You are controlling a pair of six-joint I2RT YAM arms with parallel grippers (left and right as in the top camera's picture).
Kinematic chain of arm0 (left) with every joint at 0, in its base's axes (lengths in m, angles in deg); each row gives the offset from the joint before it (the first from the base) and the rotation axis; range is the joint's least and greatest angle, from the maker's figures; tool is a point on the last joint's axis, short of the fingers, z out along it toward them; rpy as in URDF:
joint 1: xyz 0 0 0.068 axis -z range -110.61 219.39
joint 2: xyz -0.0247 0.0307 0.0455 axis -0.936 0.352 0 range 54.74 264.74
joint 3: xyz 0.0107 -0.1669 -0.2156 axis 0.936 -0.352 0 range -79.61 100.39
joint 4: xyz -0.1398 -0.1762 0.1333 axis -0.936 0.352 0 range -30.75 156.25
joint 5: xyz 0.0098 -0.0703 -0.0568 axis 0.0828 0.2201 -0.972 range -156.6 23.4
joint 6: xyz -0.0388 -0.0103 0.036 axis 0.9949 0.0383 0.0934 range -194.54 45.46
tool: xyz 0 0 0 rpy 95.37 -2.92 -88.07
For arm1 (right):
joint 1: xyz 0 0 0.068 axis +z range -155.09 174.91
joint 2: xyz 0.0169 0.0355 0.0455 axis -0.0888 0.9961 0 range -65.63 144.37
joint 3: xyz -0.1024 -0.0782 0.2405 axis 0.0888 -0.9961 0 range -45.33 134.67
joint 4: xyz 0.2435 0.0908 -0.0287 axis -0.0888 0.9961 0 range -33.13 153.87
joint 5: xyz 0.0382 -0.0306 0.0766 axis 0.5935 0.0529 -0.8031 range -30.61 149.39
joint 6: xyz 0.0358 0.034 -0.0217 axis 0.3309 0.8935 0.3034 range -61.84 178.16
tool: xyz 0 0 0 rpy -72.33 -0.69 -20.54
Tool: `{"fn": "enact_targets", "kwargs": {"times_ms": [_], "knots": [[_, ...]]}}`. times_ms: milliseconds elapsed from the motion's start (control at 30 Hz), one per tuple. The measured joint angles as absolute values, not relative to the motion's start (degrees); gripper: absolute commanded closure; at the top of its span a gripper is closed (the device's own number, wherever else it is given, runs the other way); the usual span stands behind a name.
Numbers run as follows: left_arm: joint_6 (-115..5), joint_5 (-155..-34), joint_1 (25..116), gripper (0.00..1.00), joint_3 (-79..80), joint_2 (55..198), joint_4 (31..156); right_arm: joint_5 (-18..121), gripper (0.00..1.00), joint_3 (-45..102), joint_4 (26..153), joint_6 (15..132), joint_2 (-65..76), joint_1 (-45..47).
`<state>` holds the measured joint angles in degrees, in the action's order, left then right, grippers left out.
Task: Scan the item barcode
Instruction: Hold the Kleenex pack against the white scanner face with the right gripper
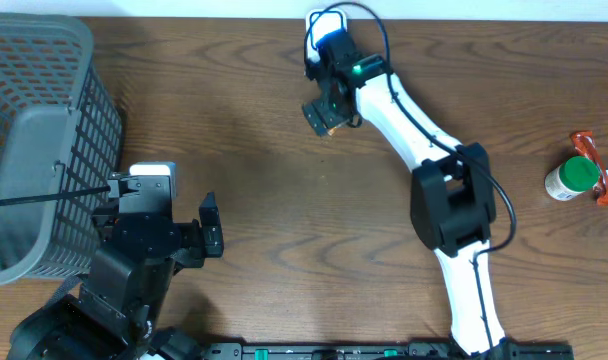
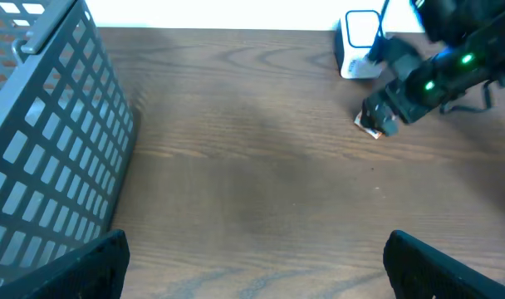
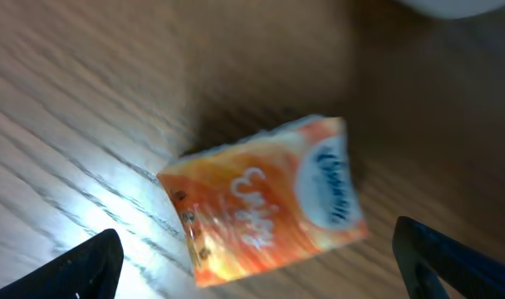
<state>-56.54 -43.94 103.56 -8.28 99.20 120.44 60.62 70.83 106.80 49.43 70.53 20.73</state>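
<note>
The item is an orange packet [image 3: 265, 203] with white lettering, lying flat on the wooden table. My right gripper [image 3: 269, 266] hovers over it, open, with one dark finger on each side and neither touching it. In the overhead view the right gripper [image 1: 322, 115] is at the far middle of the table, and only a sliver of the packet [image 1: 334, 126] shows under it. A white device [image 2: 360, 46] with a cable, apparently the scanner, stands just behind it at the far edge. My left gripper [image 2: 257, 270] is open over bare table, with nothing between its fingers.
A grey mesh basket [image 1: 34, 140] fills the left side, close beside my left arm [image 1: 134, 260]. A green-capped bottle [image 1: 574, 178] and a red packet [image 1: 606, 180] lie at the right edge. Bare wood lies between the two arms.
</note>
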Motion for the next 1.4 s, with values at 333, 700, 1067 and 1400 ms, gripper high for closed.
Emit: {"fn": "enact_targets", "kwargs": {"times_ms": [333,700,1067,1400], "knots": [[-56.5,-43.9,103.6,0.02,-8.3,99.2,120.4,60.1,0.01,70.4,98.7,43.3,71.7,20.8],[-56.5,-43.9,103.6,0.02,-8.3,99.2,120.4,58.5,0.35,70.8,99.3,42.4,75.0,20.6],[-56.5,-43.9,103.6,0.02,-8.3,99.2,120.4,62.9,0.75,73.8,100.4,44.1,75.6,20.7],[-56.5,-43.9,103.6,0.02,-8.3,99.2,120.4,63.4,0.87,80.3,101.7,50.1,72.7,20.7]]}}
